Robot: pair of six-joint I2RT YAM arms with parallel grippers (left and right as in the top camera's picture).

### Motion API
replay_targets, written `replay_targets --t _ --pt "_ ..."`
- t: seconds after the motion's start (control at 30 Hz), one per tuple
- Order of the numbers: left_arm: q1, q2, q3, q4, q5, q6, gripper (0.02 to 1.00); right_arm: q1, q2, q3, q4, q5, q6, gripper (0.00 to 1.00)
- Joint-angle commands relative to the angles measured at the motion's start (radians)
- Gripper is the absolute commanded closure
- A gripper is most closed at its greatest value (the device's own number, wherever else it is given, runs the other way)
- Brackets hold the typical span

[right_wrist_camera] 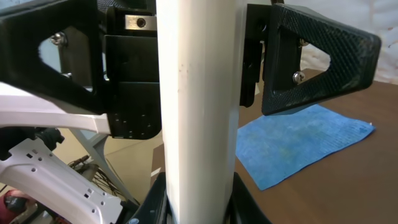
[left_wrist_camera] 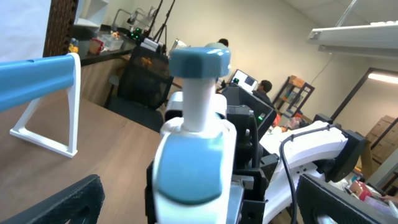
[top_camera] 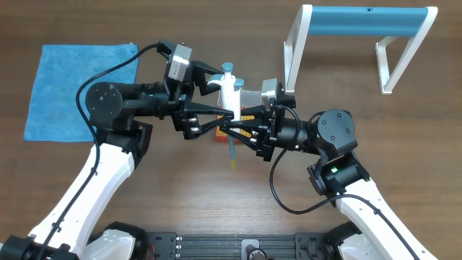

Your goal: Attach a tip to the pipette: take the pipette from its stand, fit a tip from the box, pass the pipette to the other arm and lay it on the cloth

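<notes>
The white pipette point(top_camera: 231, 94) with a blue plunger cap stands upright above the table's middle, a yellow tip point(top_camera: 233, 155) fitted on its lower end. My right gripper point(top_camera: 235, 123) is shut on its body, which rises from between the fingers point(right_wrist_camera: 249, 208) in the right wrist view. From the left, my left gripper point(top_camera: 219, 99) stands open around the same pipette point(left_wrist_camera: 193, 143). Its black fingers point(right_wrist_camera: 317, 56) flank the white body point(right_wrist_camera: 199, 112) with small gaps. The blue cloth point(top_camera: 76, 90) lies flat at the far left.
The white and blue pipette stand point(top_camera: 361, 25) is at the back right. A red and yellow tip box point(top_camera: 217, 135) sits on the table beneath the two grippers, mostly hidden by them. Bare wooden table lies in front of the arms.
</notes>
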Motion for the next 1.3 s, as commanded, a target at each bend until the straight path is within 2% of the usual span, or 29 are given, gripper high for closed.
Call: replay_targets --t 0.03,0.07,0.1,0.17,0.2,0.23,0.33,0.37,0.4,0.43,0.57,0.67,0.9,0.97,1.03,1.07,1.1,1.23,1.3 --pt "-0.018 0.008 0.019 0.003 -0.060 0.037 0.077 -0.002 -0.005 0.017 0.009 -0.023 0.012 0.925" --pt "-0.021 0.009 0.019 0.003 -0.066 0.040 0.141 -0.002 -0.005 0.017 0.009 -0.035 0.012 0.925" --pt "-0.021 0.011 0.019 0.003 -0.068 0.040 0.467 -0.002 -0.005 0.017 0.009 -0.042 0.012 0.923" --pt "-0.021 0.016 0.019 0.003 -0.075 0.040 0.809 -0.002 -0.005 0.017 0.009 -0.046 0.012 0.925" --pt "-0.021 0.019 0.019 0.003 -0.083 0.039 0.939 -0.002 -0.005 0.017 0.010 -0.050 0.012 0.925" --pt "-0.021 0.024 0.019 0.003 -0.089 0.039 0.991 -0.002 -0.005 0.017 0.010 -0.060 0.012 0.925" --pt "-0.021 0.036 0.019 0.003 -0.095 0.040 0.989 -0.002 -0.005 0.017 0.018 -0.102 0.013 0.910" --pt "-0.021 0.040 0.019 0.003 -0.096 0.040 0.991 -0.002 -0.005 0.017 0.021 -0.114 0.016 0.737" --pt "-0.021 0.046 0.019 0.003 -0.098 0.040 0.991 -0.002 -0.005 0.017 0.023 -0.121 0.024 0.325" --pt "-0.021 0.051 0.019 0.003 -0.098 0.040 0.991 -0.002 -0.005 0.017 0.022 -0.121 0.031 0.134" --pt "-0.016 0.069 0.019 0.002 -0.100 0.039 0.991 -0.018 -0.005 0.017 0.015 -0.122 0.031 0.132" --pt "0.024 0.074 0.019 -0.066 -0.084 0.039 0.991 -0.085 -0.005 0.017 0.005 -0.152 0.031 0.130" --pt "0.220 0.074 0.019 -0.291 -0.026 0.043 0.991 -0.395 -0.005 0.017 0.006 -0.326 0.051 0.130" --pt "0.303 0.075 0.019 -0.411 -0.042 0.074 0.991 -0.505 -0.005 0.017 0.015 -0.378 0.111 0.130" --pt "0.362 0.075 0.019 -0.532 -0.072 0.148 0.991 -0.564 -0.005 0.017 0.034 -0.420 0.164 0.130" --pt "0.389 0.075 0.019 -0.606 -0.105 0.192 0.989 -0.587 -0.005 0.017 0.046 -0.443 0.193 0.128" --pt "0.422 0.075 0.019 -0.711 -0.179 0.247 0.991 -0.608 -0.005 0.017 0.057 -0.466 0.224 0.128" --pt "0.486 0.075 0.019 -1.063 -0.566 0.417 0.991 -0.627 -0.005 0.017 0.069 -0.505 0.272 0.128" --pt "0.498 0.075 0.020 -1.154 -0.695 0.446 0.991 -0.627 -0.005 0.017 0.068 -0.507 0.275 0.126"
